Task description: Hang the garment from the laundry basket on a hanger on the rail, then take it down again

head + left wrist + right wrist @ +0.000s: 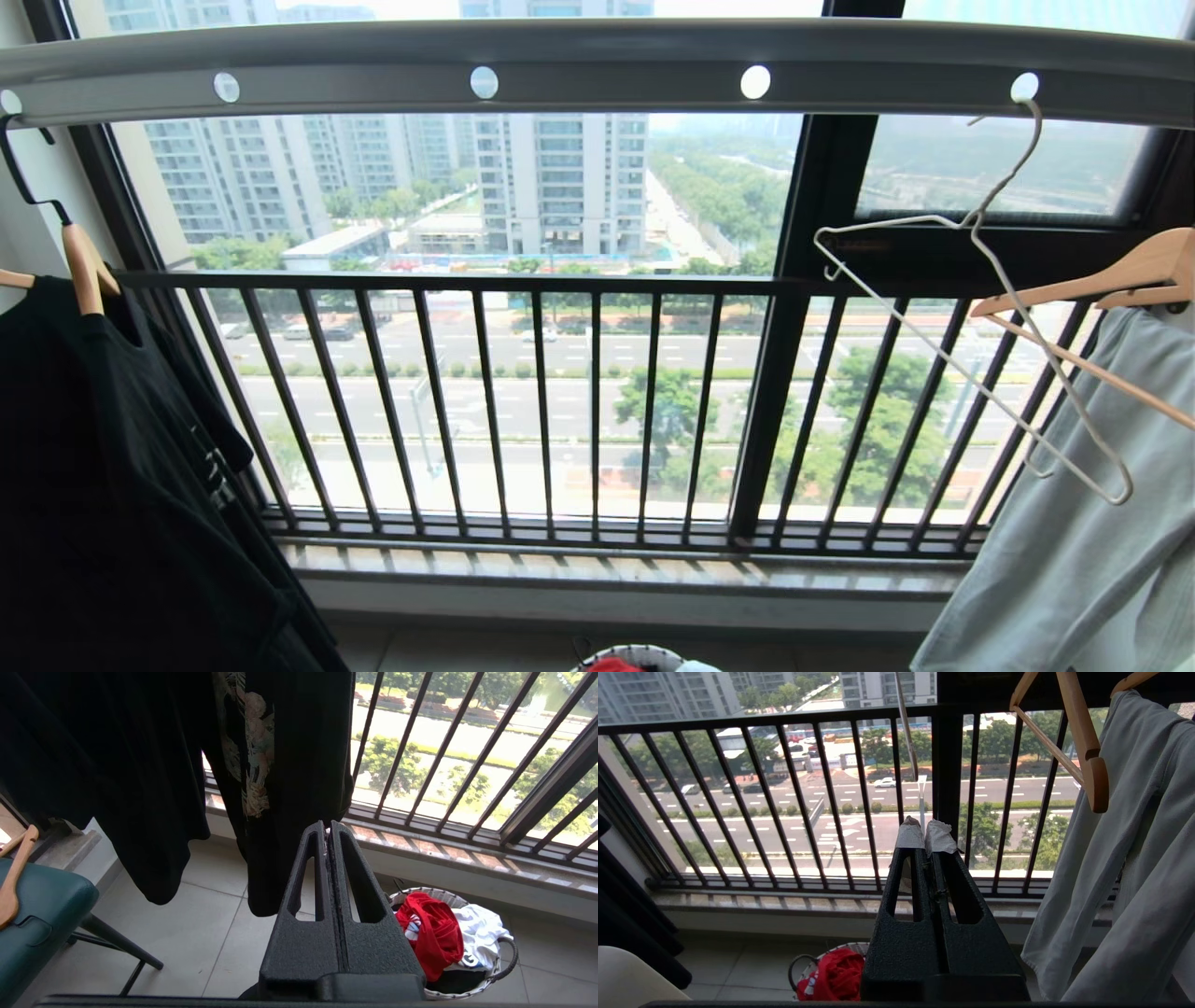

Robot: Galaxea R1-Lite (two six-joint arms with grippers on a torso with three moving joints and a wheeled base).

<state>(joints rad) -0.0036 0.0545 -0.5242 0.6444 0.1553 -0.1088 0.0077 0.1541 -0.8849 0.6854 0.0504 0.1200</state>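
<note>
Red garment [432, 933] crumpled in basket [507, 956] — bare wire hanger [990, 308] on rail [607, 70].

Black T-shirt [112, 485] on wooden hanger [84, 266]; teal chair [37, 919].

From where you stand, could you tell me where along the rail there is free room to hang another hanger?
The rail is bare through its middle, between the black T-shirt at the left end and the empty wire hanger toward the right. The right end is crowded: wire hanger, wooden hanger and pale shirt overlap.
</note>
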